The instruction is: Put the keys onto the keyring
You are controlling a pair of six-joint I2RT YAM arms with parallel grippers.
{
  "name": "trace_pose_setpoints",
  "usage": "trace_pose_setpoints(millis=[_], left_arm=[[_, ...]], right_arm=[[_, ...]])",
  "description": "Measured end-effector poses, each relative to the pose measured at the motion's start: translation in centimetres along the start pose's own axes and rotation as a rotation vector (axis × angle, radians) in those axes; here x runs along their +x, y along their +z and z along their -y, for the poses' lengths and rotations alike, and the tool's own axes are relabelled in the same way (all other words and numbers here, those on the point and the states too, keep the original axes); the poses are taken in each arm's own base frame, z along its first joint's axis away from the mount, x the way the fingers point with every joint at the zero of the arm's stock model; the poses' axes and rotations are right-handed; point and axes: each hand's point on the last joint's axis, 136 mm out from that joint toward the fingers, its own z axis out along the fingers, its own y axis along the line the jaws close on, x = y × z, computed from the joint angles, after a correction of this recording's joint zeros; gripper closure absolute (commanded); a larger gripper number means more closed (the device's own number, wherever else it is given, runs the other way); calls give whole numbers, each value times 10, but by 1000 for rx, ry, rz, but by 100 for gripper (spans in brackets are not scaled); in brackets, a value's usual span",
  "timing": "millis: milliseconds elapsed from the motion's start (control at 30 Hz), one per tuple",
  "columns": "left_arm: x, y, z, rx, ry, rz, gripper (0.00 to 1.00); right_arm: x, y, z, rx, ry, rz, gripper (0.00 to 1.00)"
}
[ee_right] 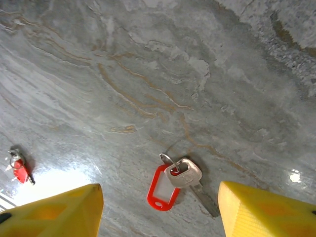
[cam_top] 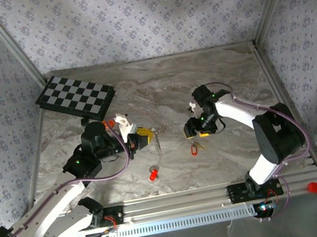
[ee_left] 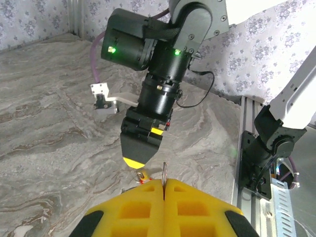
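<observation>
While left pincer [ee_left: 163, 186] clamps keyring [ee_left: 164, 174] (edge-on, thin), right pincer [ee_right: 159, 193] spread over silvery key [ee_right: 187, 176], red tag [ee_right: 159, 189].

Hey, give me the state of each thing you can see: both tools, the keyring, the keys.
left tool: shut on the keyring
right tool: open, straddling the tagged key
keyring: pinched edge-on
tagged key: flat on the table, ungripped
second key: loose on the table, apart from both tools
</observation>
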Motion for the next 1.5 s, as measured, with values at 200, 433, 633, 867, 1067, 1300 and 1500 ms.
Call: trace_pose_setpoints(millis=[200,433,633,867,1067,1300,1500], left_arm=[[0,1,1,20,0,12,100],[0,2,2,29,-1,17,100],[-1,2,0,27,-7,21,100],[2,2,0,30,-7,20,100],[1,2,-1,27,-6,25,100],[1,2,-2,25,-5,27,100],[0,2,-1,26,-6,31,100]], right_arm=[[2,15,7,12,9,-45,43],[1,21,5,-6,3,-54,49],[2,25,3,-13,-4,-61,54],[4,28,0,-18,-18,-71,60],[6,29,-1,-18,-25,-78,64],[9,31,-3,-18,-39,-88,68],[10,32,-4,-17,-43,-91,69]])
